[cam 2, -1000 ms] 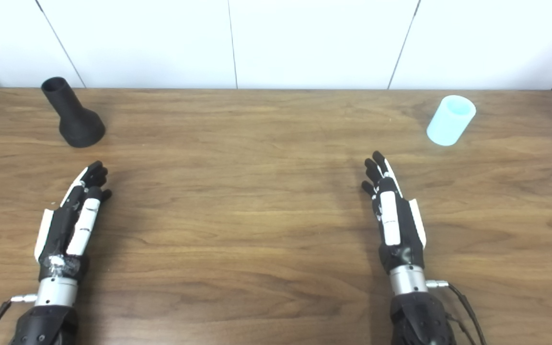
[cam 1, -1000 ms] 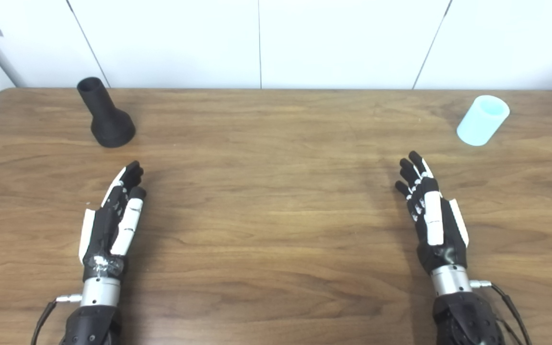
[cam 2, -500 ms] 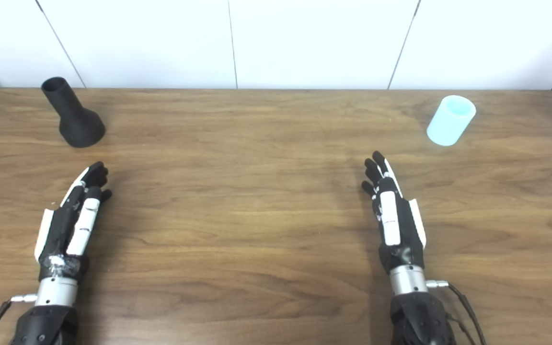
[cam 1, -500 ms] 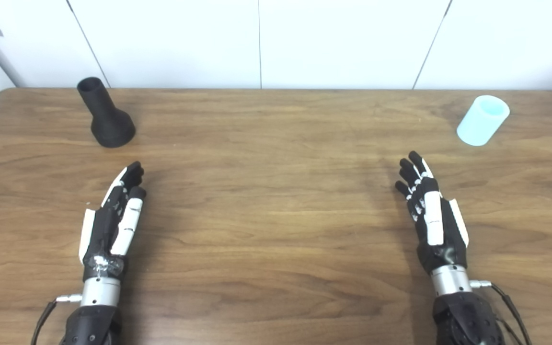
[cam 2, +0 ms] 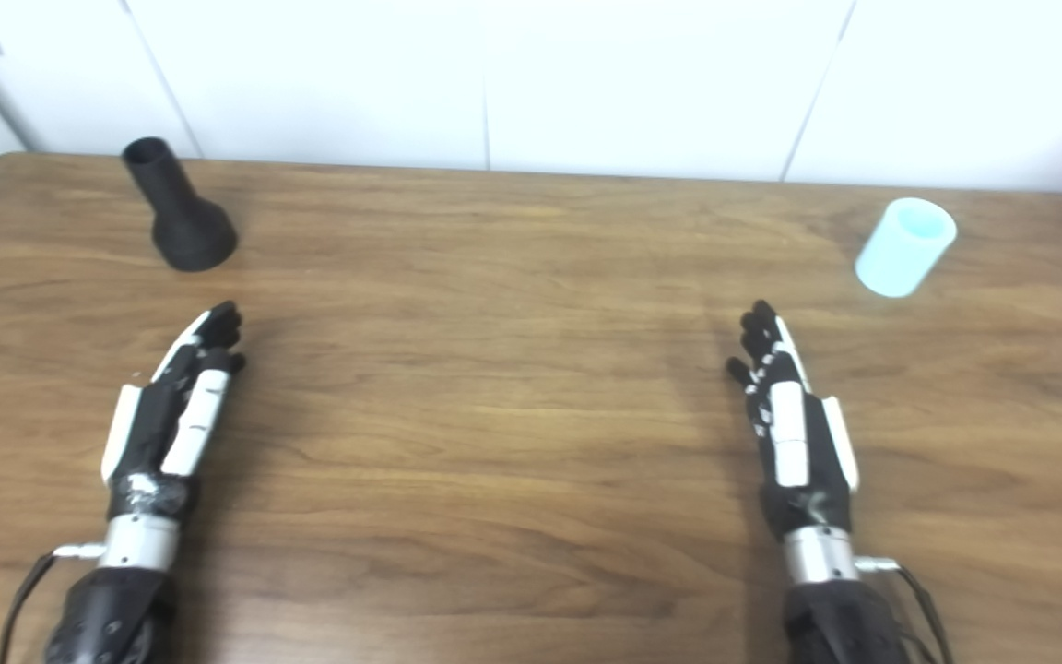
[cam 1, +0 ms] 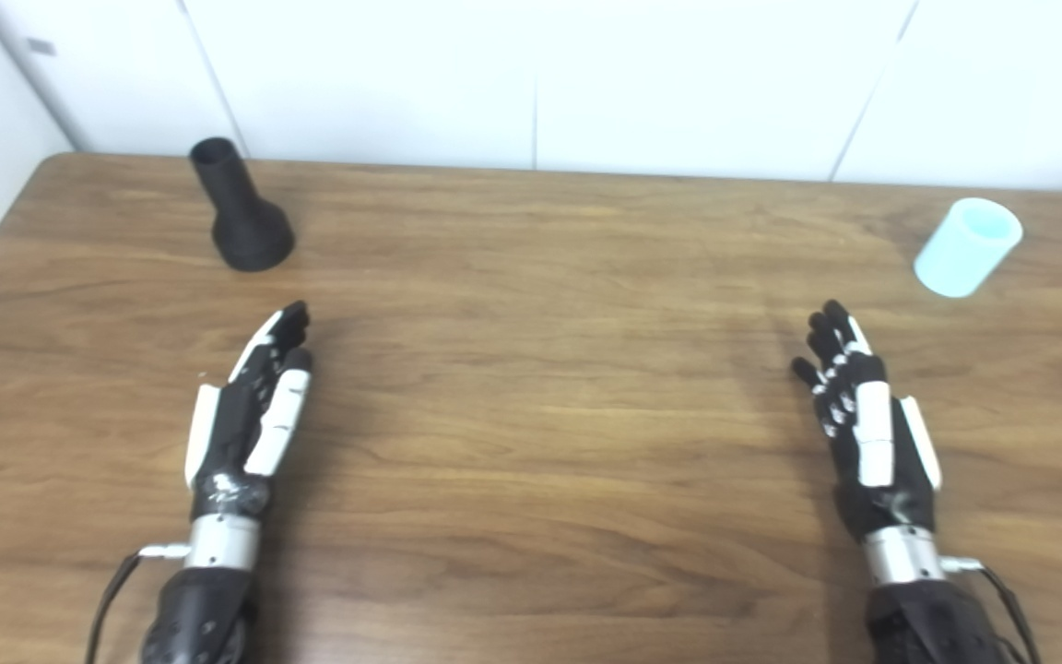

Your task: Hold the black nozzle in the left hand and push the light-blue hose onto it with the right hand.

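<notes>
The left hand [cam 1: 254, 415] is shown above the near-left part of the wooden table [cam 1: 531, 443], fingers extended and slightly apart, nothing held. The right hand [cam 1: 867, 420] is shown above the near-right part of the tabletop in the same posture, fingers stretched forward and apart, palm empty. Both hands are separated by a broad bare stretch of wood, and each is pointed toward the far edge. The black nozzle [cam 1: 243, 221] is placed upright on its flared base near the far-left corner, its narrow open neck uppermost, beyond the left hand's fingertips and apart from them. The light-blue hose [cam 1: 966, 247], a short open cylinder, is set on end near the far-right corner, beyond the right hand and well apart from it. The far edge of the table is bounded by a white panelled wall [cam 1: 531, 83].
</notes>
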You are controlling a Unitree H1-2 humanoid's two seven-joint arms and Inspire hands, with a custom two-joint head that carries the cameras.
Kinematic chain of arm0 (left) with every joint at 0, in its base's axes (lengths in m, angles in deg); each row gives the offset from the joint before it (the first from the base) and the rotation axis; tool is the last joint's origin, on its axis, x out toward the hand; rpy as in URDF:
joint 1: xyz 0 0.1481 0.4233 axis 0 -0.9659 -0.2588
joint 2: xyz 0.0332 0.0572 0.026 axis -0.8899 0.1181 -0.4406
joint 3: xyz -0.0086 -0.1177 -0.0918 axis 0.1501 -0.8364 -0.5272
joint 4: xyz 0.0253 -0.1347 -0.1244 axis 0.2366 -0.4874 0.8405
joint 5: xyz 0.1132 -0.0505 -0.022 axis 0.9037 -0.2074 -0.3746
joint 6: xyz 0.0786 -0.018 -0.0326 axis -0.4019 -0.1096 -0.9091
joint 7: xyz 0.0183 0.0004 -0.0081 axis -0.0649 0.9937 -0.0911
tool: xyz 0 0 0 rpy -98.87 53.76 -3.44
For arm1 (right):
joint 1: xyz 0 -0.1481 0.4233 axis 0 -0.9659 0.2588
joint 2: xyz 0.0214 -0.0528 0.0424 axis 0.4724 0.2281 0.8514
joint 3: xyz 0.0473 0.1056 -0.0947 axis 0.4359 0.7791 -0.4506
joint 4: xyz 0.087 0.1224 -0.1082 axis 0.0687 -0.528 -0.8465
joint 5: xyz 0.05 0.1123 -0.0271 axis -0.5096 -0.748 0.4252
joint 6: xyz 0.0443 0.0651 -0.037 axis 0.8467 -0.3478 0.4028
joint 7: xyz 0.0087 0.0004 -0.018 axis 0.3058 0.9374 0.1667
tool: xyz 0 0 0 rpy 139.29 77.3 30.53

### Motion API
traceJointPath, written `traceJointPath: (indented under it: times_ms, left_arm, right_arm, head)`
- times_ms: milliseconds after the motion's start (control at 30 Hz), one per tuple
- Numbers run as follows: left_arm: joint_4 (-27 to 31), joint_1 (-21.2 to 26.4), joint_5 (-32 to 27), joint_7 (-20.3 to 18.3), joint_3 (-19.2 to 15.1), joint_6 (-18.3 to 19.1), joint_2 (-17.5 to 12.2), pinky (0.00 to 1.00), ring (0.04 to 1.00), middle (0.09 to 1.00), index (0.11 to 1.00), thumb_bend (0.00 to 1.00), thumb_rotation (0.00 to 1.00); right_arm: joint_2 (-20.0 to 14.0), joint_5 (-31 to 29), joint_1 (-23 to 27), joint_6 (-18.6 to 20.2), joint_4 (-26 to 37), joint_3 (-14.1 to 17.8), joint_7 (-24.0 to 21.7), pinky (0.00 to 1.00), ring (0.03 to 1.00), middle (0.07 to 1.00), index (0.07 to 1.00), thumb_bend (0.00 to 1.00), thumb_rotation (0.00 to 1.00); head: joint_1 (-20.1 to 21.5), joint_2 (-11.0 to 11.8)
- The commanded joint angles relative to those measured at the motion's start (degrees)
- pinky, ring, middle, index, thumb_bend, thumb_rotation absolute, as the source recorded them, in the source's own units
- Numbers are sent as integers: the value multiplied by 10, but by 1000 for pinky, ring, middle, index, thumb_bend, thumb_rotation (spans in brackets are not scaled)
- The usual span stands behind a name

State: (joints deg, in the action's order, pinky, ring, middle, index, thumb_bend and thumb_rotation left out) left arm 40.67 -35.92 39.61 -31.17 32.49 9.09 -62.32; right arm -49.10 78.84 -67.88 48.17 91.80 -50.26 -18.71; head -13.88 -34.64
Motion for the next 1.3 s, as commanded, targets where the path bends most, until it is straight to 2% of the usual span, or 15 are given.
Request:
traceJointPath:
  times_ms: [0, 67, 167, 300, 633, 733, 800, 833, 900, 1000, 1133, 1267]
  left_arm:
    - [-44, -20, 13, 13, 12, -12, 18, 934, 933, 912, 887, 433, 740]
    - [-52, -20, 21, 18, 17, -19, 21, 931, 933, 913, 886, 442, 740]
    - [-63, -21, 33, 25, 23, -29, 24, 947, 933, 912, 887, 462, 757]
    - [-68, -21, 44, 30, 28, -29, 29, 948, 937, 917, 890, 454, 721]
    - [-66, -22, 69, 43, 39, -31, 29, 906, 920, 916, 898, 443, 583]
    - [-62, -22, 87, 53, 39, -23, 31, 891, 910, 909, 893, 489, 539]
    - [-63, -21, 92, 59, 36, -25, 33, 873, 899, 899, 890, 533, 460]
    - [-66, -21, 91, 65, 32, -35, 33, 870, 896, 897, 889, 541, 442]
    - [-75, -19, 91, 76, 28, -55, 31, 852, 893, 891, 893, 600, 317]
    - [-72, -17, 126, 102, 26, -74, 25, 834, 886, 889, 891, 664, 212]
    - [-54, -11, 139, 116, 21, -77, 20, 830, 876, 878, 877, 725, 167]
    - [-25, 5, 124, 108, 6, -57, 5, 808, 869, 881, 878, 790, 148]
  right_arm:
    - [-13, -3, -7, -38, -42, 8, -7, 984, 979, 967, 967, 500, 1000]
    - [-16, -10, -3, -51, -61, 10, -12, 991, 983, 969, 969, 500, 1000]
    - [-21, -18, 3, -63, -81, 13, -17, 1000, 991, 973, 974, 514, 1000]
    - [-21, -36, 7, -61, -86, 18, -23, 1000, 995, 972, 968, 541, 1000]
    - [-24, -28, 4, -59, -84, 19, -19, 991, 980, 956, 955, 571, 1000]
    - [-25, -34, 6, -61, -89, 20, -23, 995, 981, 957, 956, 561, 1000]
    - [-23, -37, 6, -57, -88, 21, -22, 999, 984, 958, 959, 572, 993]
    - [-23, -35, 6, -57, -88, 21, -20, 1000, 985, 958, 960, 575, 990]
    - [-23, -32, 6, -60, -91, 20, -20, 992, 983, 959, 962, 583, 995]
    - [-21, -31, 8, -65, -99, 19, -20, 979, 974, 962, 961, 551, 994]
    - [-20, -28, 8, -72, -103, 16, -21, 976, 977, 968, 965, 517, 999]
    - [-17, -28, 10, -75, -106, 16, -20, 986, 983, 971, 969, 495, 1000]
  head:
    - [-12, 12]
    - [-29, 31]
    - [-37, 44]
    - [-39, 48]
    - [-32, 55]
    - [-32, 55]
    - [-32, 52]
    - [-30, 52]
    - [-22, 56]
    - [-12, 61]
    - [-7, 58]
    - [-7, 55]
